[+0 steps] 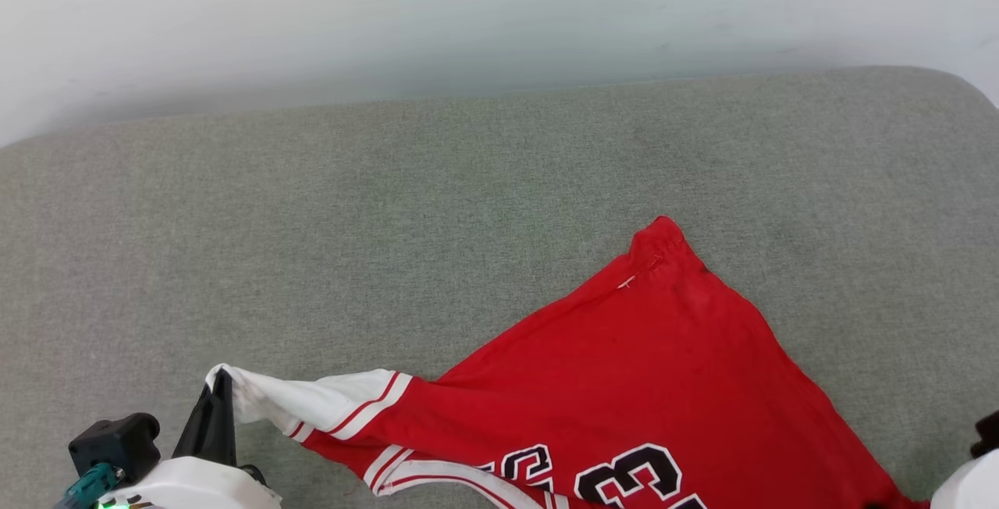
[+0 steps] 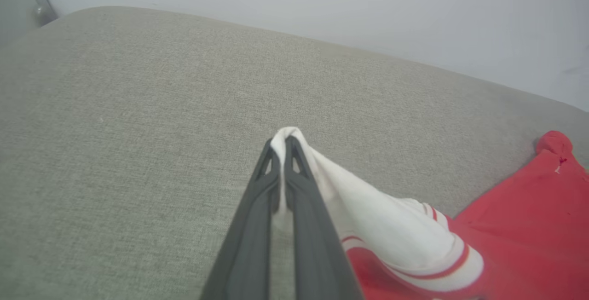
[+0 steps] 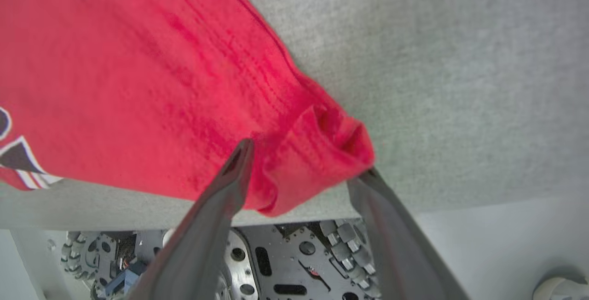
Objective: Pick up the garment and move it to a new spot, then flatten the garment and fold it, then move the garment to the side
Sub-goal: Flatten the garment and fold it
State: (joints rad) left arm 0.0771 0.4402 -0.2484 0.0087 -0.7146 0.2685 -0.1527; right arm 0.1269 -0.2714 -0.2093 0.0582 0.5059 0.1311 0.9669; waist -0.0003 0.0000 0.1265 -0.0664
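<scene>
garment (image 1: 663, 384): soft matt cloth | cushion (image 1: 390, 204): coarse woven fabric | left pincer (image 2: 281, 142): matt plastic

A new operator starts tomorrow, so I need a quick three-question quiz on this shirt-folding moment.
1. True or false: the left pincer is shut on the white sleeve of the garment.
2. At the red corner, the right pincer is: A shut, B open, C hidden.
3. Fill in: the printed numerals are ____, outlined white.
Key: 1 true; 2 B; 3 black.
</scene>
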